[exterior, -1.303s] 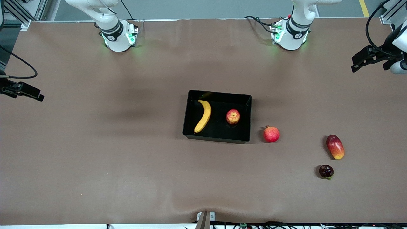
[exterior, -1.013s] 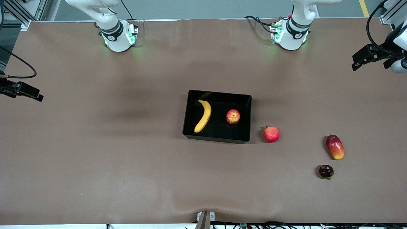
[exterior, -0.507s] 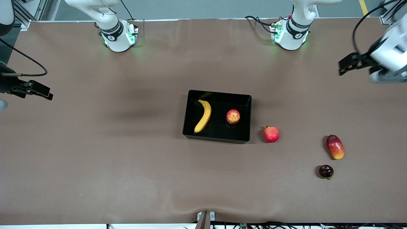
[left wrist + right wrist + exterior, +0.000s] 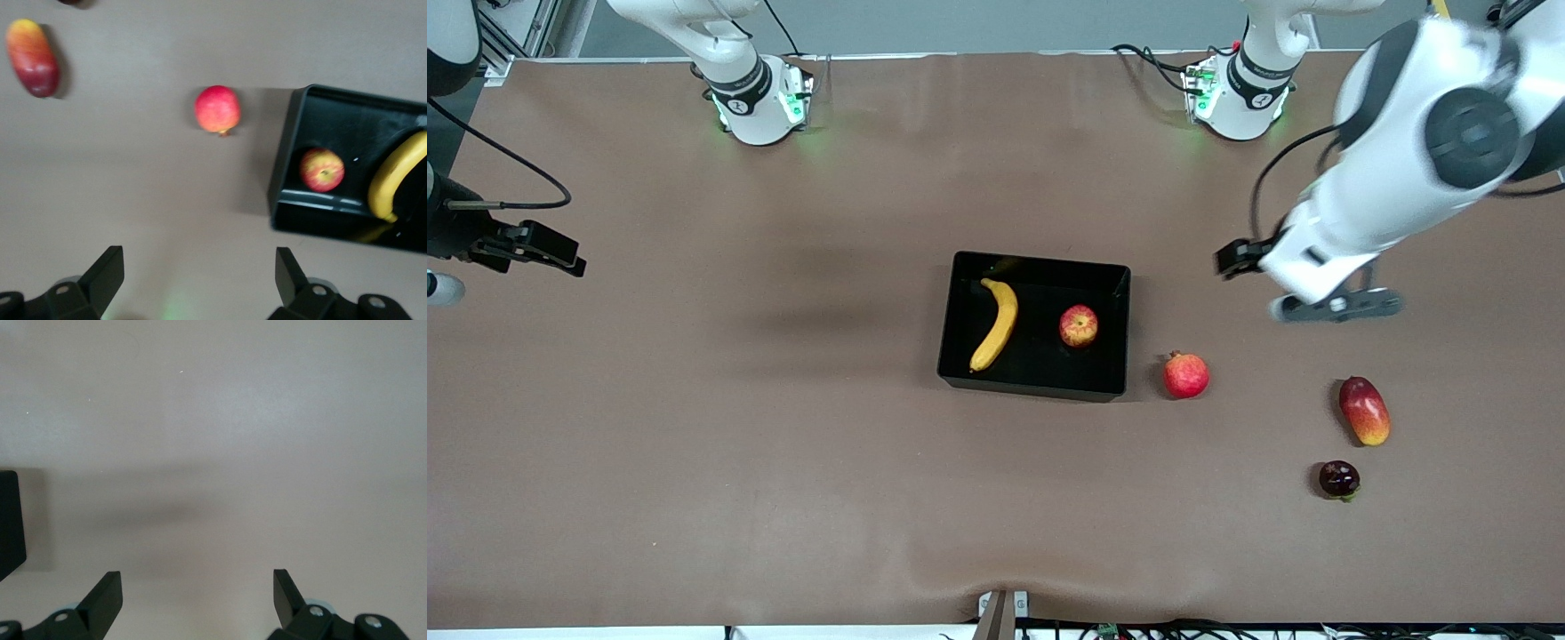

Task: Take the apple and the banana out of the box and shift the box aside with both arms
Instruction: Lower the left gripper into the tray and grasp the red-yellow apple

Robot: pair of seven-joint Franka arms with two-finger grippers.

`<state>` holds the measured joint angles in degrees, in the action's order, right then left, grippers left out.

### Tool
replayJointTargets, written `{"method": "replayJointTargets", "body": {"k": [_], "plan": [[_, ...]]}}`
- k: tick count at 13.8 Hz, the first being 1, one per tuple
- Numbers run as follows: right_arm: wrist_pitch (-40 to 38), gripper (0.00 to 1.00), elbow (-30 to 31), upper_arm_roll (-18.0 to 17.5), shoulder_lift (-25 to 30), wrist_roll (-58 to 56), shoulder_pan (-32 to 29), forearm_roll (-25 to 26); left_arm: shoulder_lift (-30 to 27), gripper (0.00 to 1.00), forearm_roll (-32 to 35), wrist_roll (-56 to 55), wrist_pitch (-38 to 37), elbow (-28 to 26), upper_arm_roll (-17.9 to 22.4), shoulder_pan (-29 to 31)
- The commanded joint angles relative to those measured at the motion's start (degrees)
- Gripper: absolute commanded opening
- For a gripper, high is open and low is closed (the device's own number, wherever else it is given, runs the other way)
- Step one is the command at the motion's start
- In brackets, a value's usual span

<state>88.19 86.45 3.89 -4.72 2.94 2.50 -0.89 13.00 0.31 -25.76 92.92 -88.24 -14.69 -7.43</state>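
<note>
The black box (image 4: 1040, 360) sits mid-table. In it lie the yellow banana (image 4: 997, 324) and, apart from it, the small red-and-yellow apple (image 4: 1079, 325). The left wrist view shows the box (image 4: 347, 133), apple (image 4: 321, 169) and banana (image 4: 397, 177) too. My left gripper (image 4: 1334, 307) hangs over bare table toward the left arm's end from the box, open and empty (image 4: 200, 270). My right gripper (image 4: 197, 587) is open and empty over bare table at the right arm's end; a corner of the box (image 4: 10, 520) shows in its wrist view.
A red pomegranate (image 4: 1185, 375) lies just outside the box toward the left arm's end. A red-and-yellow mango (image 4: 1364, 411) and a small dark round fruit (image 4: 1339, 479) lie farther toward that end, nearer the front camera.
The left arm has swung in from the table's end toward the box and now hangs above the table near the pomegranate. The right arm's hand has crept slightly inward. Fruits and box are unmoved.
</note>
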Motion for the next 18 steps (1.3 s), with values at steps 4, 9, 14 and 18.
{"method": "replayJointTargets", "body": {"k": [4, 9, 14, 18], "plan": [[-0.21, 1.00, -0.06, 0.33, 0.50, 0.48, -0.56, 0.27, 3.07, 1.00, 0.12, -10.17, 8.68, -3.96, -0.08, -4.42], [-0.21, 1.00, -0.06, 0.50, 0.33, 0.57, -0.74, -0.26, 9.57, 1.00, 2.32, -18.00, 13.51, -3.52, -0.08, -7.86], [-0.13, 1.00, -0.15, 0.50, 0.33, 0.48, -2.41, -0.34, 15.37, 1.00, 2.32, -26.06, 23.43, -3.26, 0.01, -12.68], [-0.21, 1.00, -0.15, 0.50, 0.24, 0.48, -2.41, -0.34, 19.07, 1.00, 4.41, -32.59, 27.92, -5.27, 0.10, -14.89]]}}
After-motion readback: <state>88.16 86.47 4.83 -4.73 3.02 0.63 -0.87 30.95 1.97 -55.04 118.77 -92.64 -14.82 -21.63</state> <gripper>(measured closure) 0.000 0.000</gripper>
